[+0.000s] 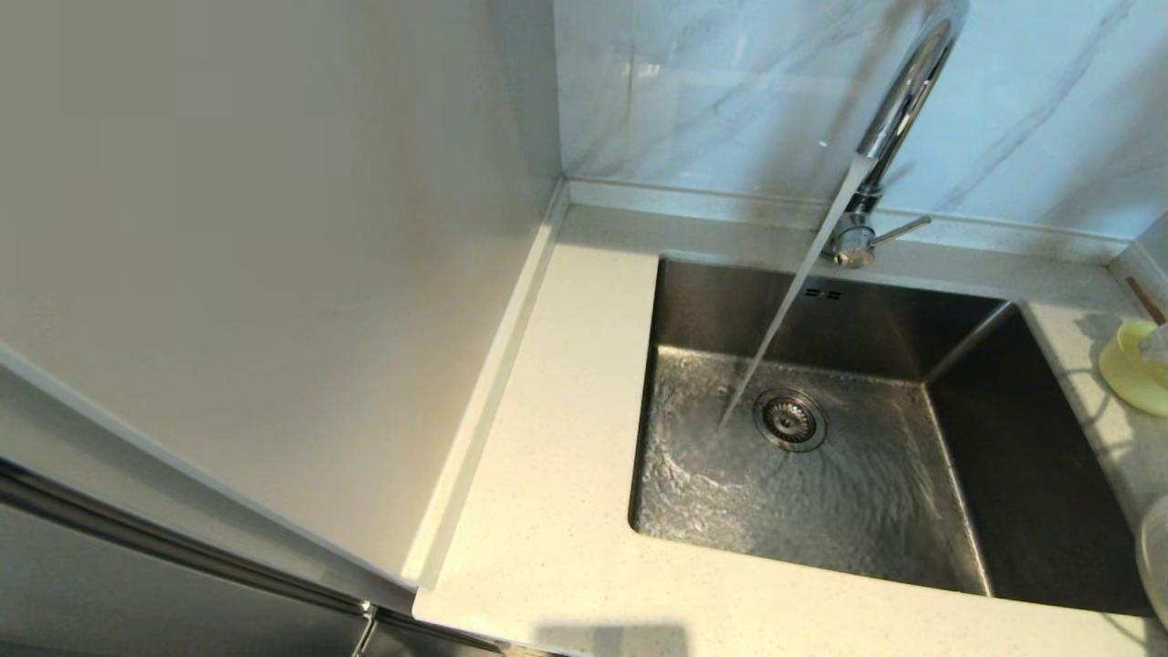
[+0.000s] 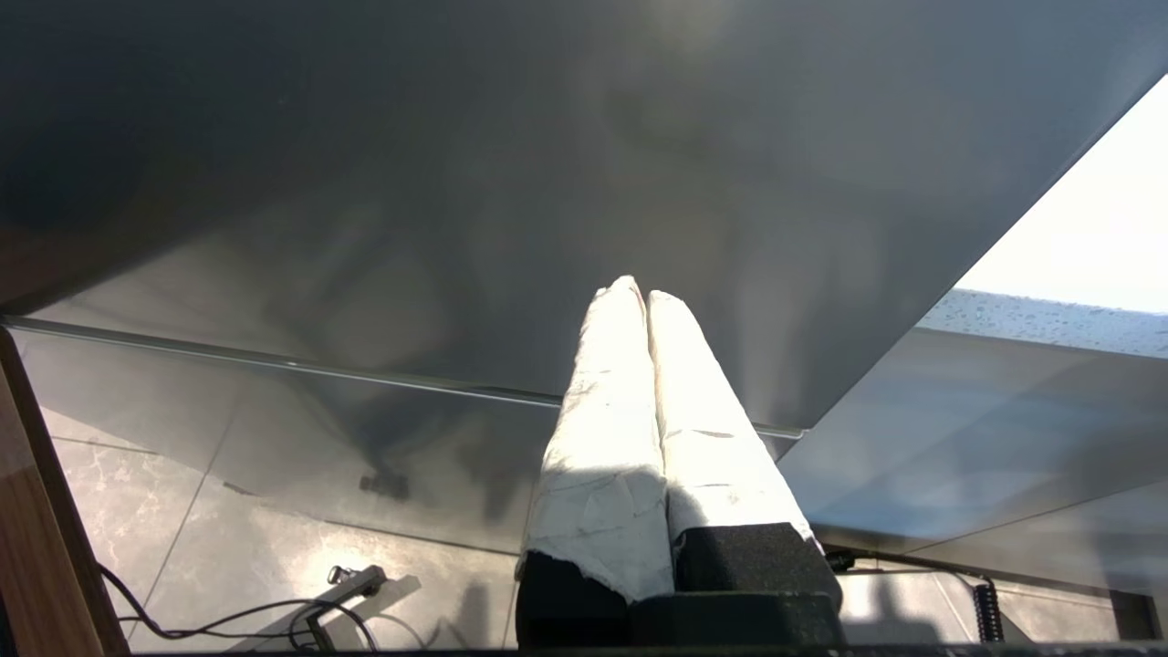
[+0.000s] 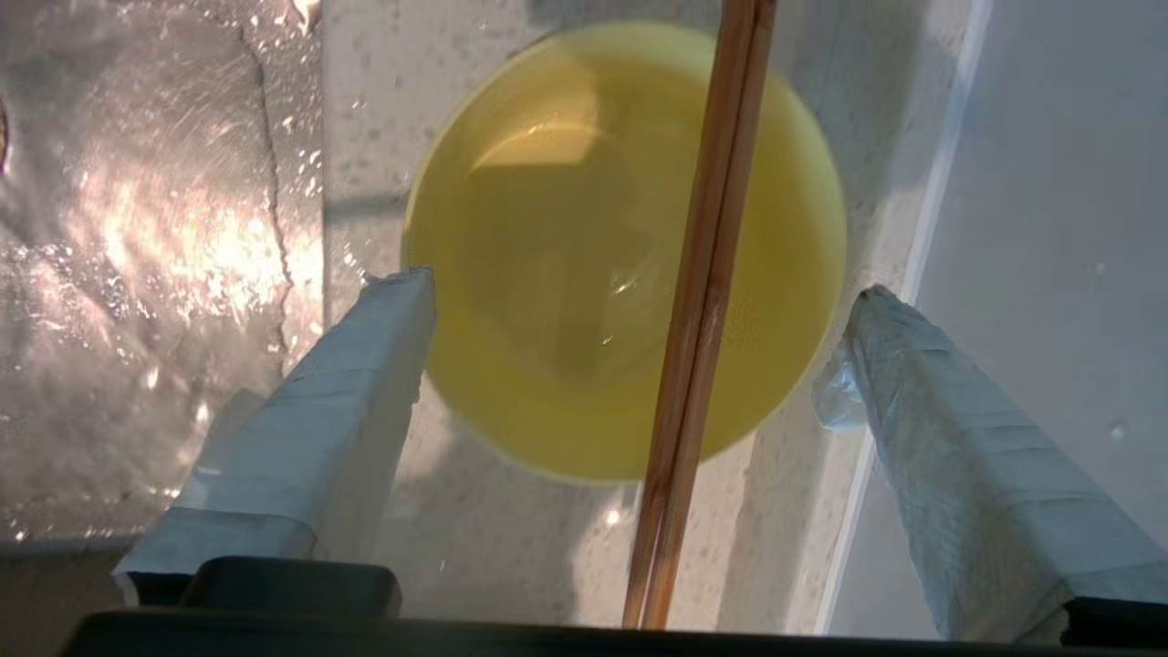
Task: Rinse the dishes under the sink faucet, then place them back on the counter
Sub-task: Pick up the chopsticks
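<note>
Hovering right gripper [image 3: 639, 301], taped fingers wide apart, over small round pale-yellow bowl [image 3: 584, 274] bearing thin wooden chopsticks [image 3: 703, 310]; best straddle rim squarely, avoiding sticks.

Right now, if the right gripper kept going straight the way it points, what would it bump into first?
Probably the wooden chopsticks lying across the yellow bowl, then the bowl itself. The right gripper is open, its fingers either side of the bowl; depth is hard to judge.
</note>
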